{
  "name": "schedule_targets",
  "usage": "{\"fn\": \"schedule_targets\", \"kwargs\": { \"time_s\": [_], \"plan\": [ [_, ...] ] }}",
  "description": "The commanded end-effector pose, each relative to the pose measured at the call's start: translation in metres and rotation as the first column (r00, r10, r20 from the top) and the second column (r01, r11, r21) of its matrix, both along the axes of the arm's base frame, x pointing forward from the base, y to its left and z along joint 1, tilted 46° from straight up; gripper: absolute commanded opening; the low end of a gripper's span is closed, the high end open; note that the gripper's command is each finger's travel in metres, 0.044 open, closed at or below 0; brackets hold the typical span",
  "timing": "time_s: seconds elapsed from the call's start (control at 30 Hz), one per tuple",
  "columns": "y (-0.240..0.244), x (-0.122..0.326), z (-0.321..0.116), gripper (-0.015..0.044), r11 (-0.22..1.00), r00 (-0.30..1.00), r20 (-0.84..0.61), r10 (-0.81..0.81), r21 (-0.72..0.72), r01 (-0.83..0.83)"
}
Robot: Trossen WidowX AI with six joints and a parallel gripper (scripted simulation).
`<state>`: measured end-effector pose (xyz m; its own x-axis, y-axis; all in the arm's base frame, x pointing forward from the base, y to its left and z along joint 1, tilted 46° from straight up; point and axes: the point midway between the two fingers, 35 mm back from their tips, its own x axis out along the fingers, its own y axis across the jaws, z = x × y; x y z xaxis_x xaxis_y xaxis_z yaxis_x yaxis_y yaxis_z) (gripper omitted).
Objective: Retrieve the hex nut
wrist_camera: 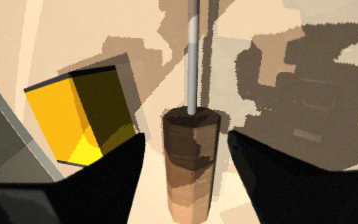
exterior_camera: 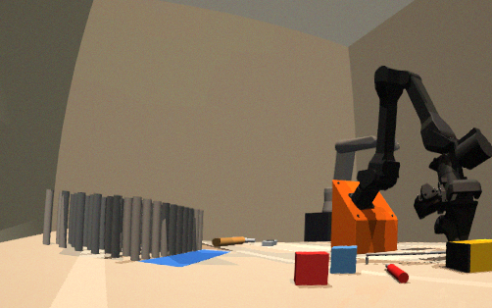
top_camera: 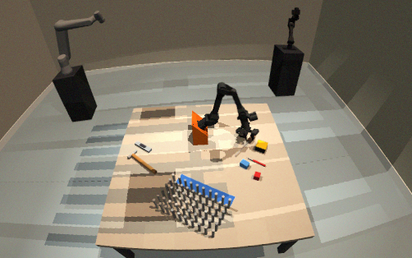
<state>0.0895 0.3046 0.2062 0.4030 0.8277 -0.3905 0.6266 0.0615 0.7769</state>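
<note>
1. Your gripper (wrist_camera: 186, 137) stood partly open, its dark fingertips apart on either side of a wooden handle (wrist_camera: 189, 167), with a visible gap on each side.
2. You had a thin metal shaft (wrist_camera: 193, 65) running from the handle's end to the top edge of your view.
3. Your left-of-view finger overlapped the lower edge of a yellow block (wrist_camera: 62, 122) with dark ends.
4. Shadows lay across the pale tabletop (wrist_camera: 105, 20).
</note>
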Motion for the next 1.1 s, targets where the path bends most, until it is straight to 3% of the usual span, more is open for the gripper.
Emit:
{"fn": "schedule_targets", "kwargs": {
  "time_s": [0.0, 0.07, 0.43, 0.63, 1.07],
  "plan": [
    [0.002, 0.000, -0.004, 0.0280, 1.000, 1.000, -0.005, 0.001, 0.000, -0.001],
    [0.002, 0.000, -0.004, 0.0228, 1.000, 1.000, -0.005, 0.001, 0.000, -0.001],
    [0.002, 0.000, -0.004, 0.0154, 1.000, 1.000, -0.005, 0.001, 0.000, -0.001],
    [-0.011, -0.002, 0.011, 0.0000, 1.000, 1.000, -0.003, 0.001, -0.001, -0.001],
    [-0.044, -0.007, 0.035, 0.0000, 1.000, 1.000, -0.001, 0.000, -0.003, 0.000]
  ]
}}
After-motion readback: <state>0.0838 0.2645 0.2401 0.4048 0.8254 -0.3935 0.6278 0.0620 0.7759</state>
